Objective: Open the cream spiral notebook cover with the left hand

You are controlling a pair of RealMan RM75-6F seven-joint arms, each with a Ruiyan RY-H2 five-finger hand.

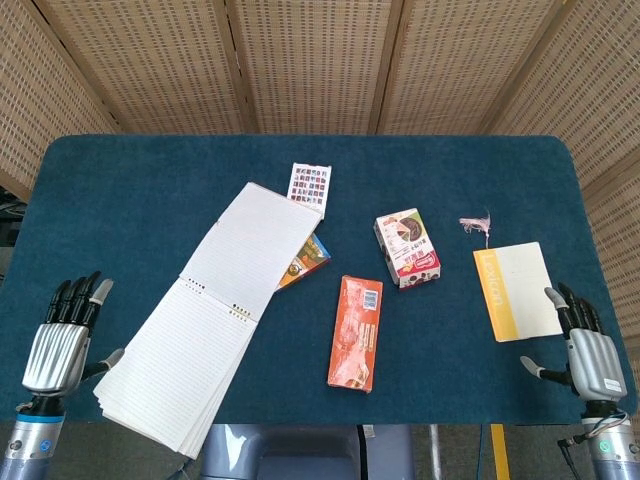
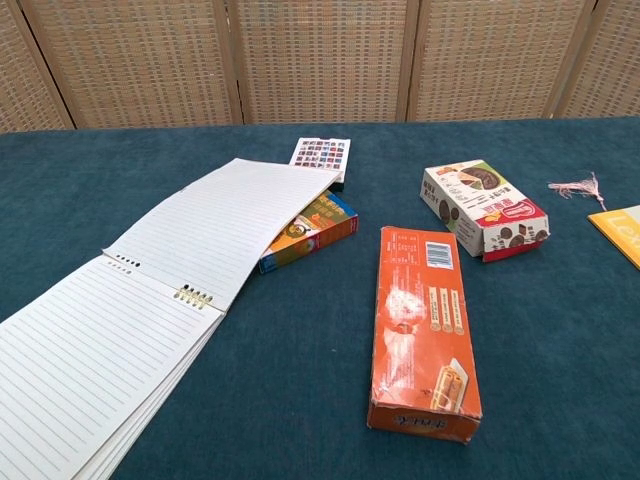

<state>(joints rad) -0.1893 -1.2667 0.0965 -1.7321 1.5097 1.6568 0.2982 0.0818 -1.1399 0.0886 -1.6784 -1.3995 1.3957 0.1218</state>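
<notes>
Cream spiral notebook (image 1: 205,315) lies spread open on the blue table (image 1: 120,190), just right of left hand (image 1: 58,345), released and fingers straight; orange box (image 1: 356,332) beyond; right hand (image 1: 586,350) released beside yellow book (image 1: 518,290).

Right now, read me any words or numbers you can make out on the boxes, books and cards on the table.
Yellow book: white word on its spine strip, "Lexicon".
Orange box: barcode and small print, unreadable.
Snack box: red lettering, too small.
Box under the notebook: print unreadable.
Sticker card: tiny pictures, no legible text.
Open notebook: only ruled lines.
</notes>
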